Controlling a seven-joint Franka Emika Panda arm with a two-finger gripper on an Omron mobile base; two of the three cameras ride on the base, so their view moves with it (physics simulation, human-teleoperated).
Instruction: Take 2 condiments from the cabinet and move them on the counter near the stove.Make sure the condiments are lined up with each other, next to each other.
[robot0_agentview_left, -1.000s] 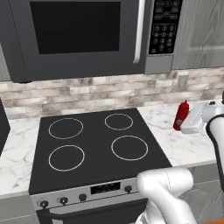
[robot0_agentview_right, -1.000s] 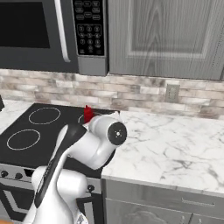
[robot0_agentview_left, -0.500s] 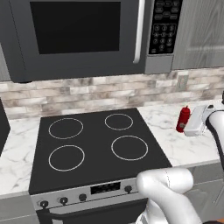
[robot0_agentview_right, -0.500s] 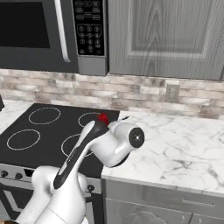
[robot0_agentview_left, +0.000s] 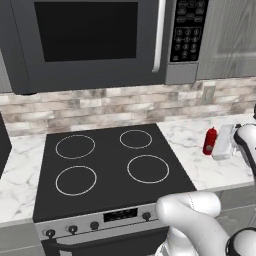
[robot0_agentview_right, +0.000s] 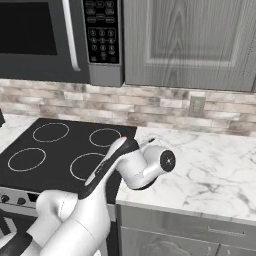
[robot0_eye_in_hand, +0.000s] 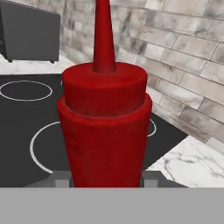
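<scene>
Bottle: one small red squeeze bottle with a tapered red nozzle (robot0_eye_in_hand: 104, 127) stands upright and close in the hand view, its base cut off at the bottom edge; the left base view shows it (robot0_agentview_left: 210, 141) over the white grey-veined marble bench (robot0_agentview_left: 200, 165), right of the cooktop.
Claw: the white arm's two-finger claw (robot0_eye_in_hand: 105, 180) is closed on the bottle, one dark fingertip (robot0_eye_in_hand: 61, 180) on each side of its lower body.
Hidden: in the right base view the arm's white wrist (robot0_agentview_right: 150, 165) covers the claw, and just a red speck (robot0_agentview_right: 124, 135) peeks above it; whether the bottle's base touches the bench cannot be told.
Stove: one black glass cooktop (robot0_agentview_left: 107, 170) with four white ring burners and a steel front with dark knobs, left of the bottle.
Above: one black-and-steel microwave (robot0_agentview_left: 100, 42), cut off at the top edge, beside one closed grey wood-grain wall cabinet door (robot0_agentview_right: 190, 40).
Wall: stone-brick backsplash with one pale outlet plate (robot0_agentview_right: 196, 106).
</scene>
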